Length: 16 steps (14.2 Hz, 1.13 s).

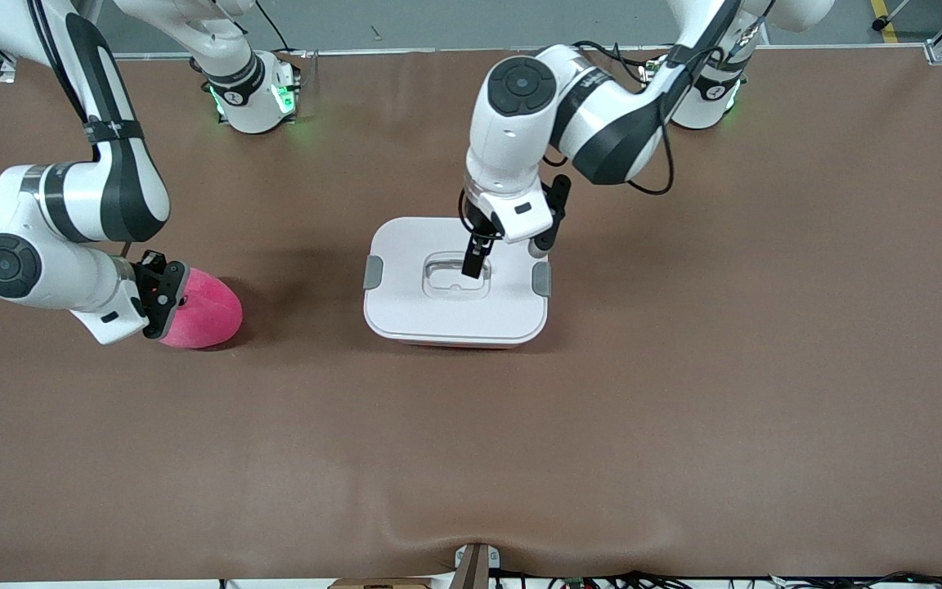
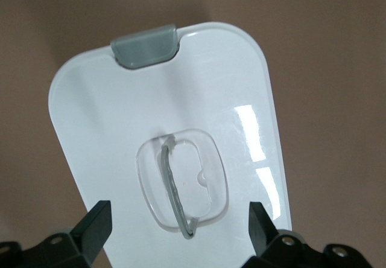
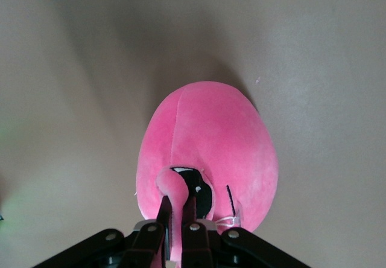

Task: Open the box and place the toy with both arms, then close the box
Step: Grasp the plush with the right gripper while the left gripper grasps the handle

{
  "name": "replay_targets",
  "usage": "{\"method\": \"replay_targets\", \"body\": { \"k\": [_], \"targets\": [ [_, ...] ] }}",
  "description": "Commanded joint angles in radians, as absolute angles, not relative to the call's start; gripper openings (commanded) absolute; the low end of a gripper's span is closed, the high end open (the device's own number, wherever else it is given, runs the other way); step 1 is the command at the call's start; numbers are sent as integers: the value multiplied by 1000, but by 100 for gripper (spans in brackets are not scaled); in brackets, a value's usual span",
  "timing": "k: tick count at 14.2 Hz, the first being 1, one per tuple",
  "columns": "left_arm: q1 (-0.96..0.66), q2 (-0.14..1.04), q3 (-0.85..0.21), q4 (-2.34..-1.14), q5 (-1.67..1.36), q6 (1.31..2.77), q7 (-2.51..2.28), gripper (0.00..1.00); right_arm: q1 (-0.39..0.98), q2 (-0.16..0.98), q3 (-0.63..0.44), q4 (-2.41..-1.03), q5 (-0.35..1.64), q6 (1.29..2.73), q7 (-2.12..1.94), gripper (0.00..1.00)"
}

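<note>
The box (image 1: 455, 282) stands mid-table with its white lid on, a grey clip (image 1: 373, 272) at each end and the clear recessed handle (image 1: 456, 276) in the centre. My left gripper (image 1: 508, 252) hangs open well above the lid; in the left wrist view its fingertips (image 2: 96, 220) are spread either side of the handle (image 2: 181, 180), touching nothing. The hot-pink toy (image 1: 205, 312) is at table level toward the right arm's end. My right gripper (image 1: 179, 299) is shut on one of its small nubs (image 3: 175, 189), beside the dark eye, on the toy (image 3: 208, 141).
The brown tabletop (image 1: 684, 368) spreads wide around the box. A small mount (image 1: 475, 564) sits at the table edge nearest the front camera. The arms' green-lit bases (image 1: 262, 98) stand along the farthest edge.
</note>
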<state>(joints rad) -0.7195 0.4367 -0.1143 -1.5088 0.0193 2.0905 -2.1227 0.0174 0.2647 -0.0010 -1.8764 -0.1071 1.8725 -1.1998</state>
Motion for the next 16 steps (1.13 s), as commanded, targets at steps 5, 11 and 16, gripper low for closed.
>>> {"method": "replay_targets", "body": {
  "k": [5,11,16],
  "targets": [
    [-793,520,-103,-1520,136,2194,-2379,93,17,247,8,-1780,-126,1760,-1169,0],
    [-805,538,-104,-1566,196,2270,-2529,88,67,252,9,-1687,-130,1687,-1207,0],
    [-818,538,-104,-1598,248,2299,-2606,73,77,255,11,-1660,-126,1687,-1317,0]
  ]
}}
